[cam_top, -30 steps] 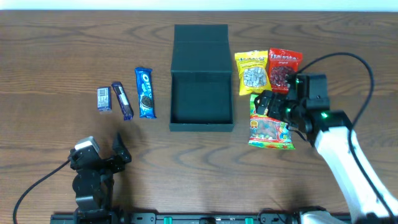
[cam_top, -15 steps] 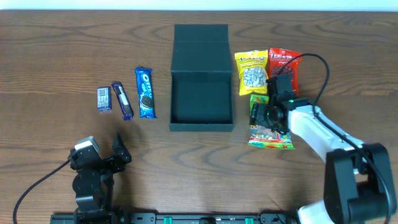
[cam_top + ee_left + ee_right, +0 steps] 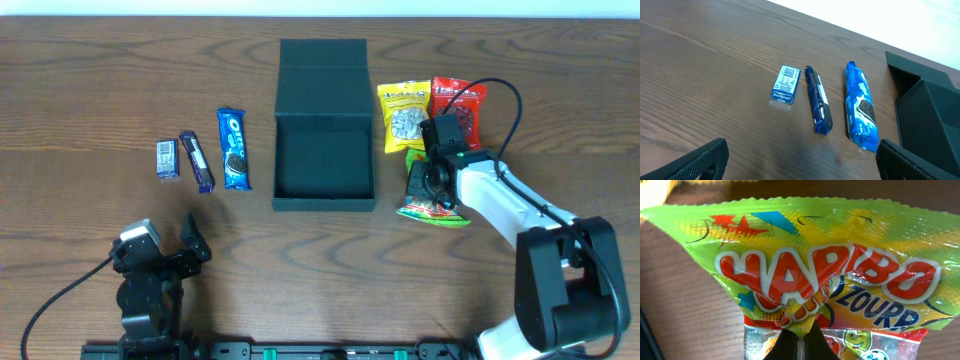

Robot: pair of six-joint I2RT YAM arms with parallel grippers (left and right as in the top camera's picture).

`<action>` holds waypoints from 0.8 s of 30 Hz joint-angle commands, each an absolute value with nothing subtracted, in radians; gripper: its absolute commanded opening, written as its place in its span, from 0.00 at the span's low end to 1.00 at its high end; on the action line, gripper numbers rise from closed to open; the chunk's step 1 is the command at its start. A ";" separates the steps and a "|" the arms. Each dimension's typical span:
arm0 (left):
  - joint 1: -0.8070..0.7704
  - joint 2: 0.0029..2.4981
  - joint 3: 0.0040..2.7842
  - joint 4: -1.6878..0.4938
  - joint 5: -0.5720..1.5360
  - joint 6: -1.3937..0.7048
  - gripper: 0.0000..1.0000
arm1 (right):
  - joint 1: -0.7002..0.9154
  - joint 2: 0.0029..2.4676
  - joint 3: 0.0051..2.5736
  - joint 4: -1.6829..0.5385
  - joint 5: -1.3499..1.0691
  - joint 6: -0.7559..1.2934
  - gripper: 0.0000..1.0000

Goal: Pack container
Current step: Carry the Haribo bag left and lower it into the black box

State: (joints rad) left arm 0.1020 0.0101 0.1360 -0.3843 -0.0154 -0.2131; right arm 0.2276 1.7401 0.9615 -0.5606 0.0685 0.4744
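Observation:
The dark teal container (image 3: 323,160) stands open in the middle of the table, its lid flap laid back toward the far side; its inside is bare. In the left wrist view its corner (image 3: 935,115) shows at the right. My right gripper (image 3: 421,181) is shut on a green Haribo gummy bag (image 3: 434,209) just right of the container. In the right wrist view its jaws (image 3: 799,330) pinch a puckered fold of that bag (image 3: 840,275). My left gripper (image 3: 162,250) stands open near the front left, nothing between its fingers (image 3: 695,160).
Left of the container lie an Oreo pack (image 3: 233,149), a dark blue bar (image 3: 197,161) and a small gum packet (image 3: 167,159). A yellow snack bag (image 3: 404,116) and a red one (image 3: 456,105) sit right of the container, behind the right gripper.
The right gripper moved left onto the gummy bag and closed on it; the bag's upper part is bunched up. The left arm has not moved.

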 commanded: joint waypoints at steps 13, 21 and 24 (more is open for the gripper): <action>0.104 0.004 0.114 -0.387 -0.030 -0.213 0.95 | 0.295 1.474 1.175 -0.882 -0.008 0.482 0.02; 0.104 0.004 0.114 -0.387 -0.030 -0.213 0.95 | 0.493 1.407 1.247 -0.712 0.013 0.519 0.01; 0.104 0.004 0.114 -0.387 -0.030 -0.213 0.95 | 0.546 1.432 1.247 -0.637 0.026 0.546 0.01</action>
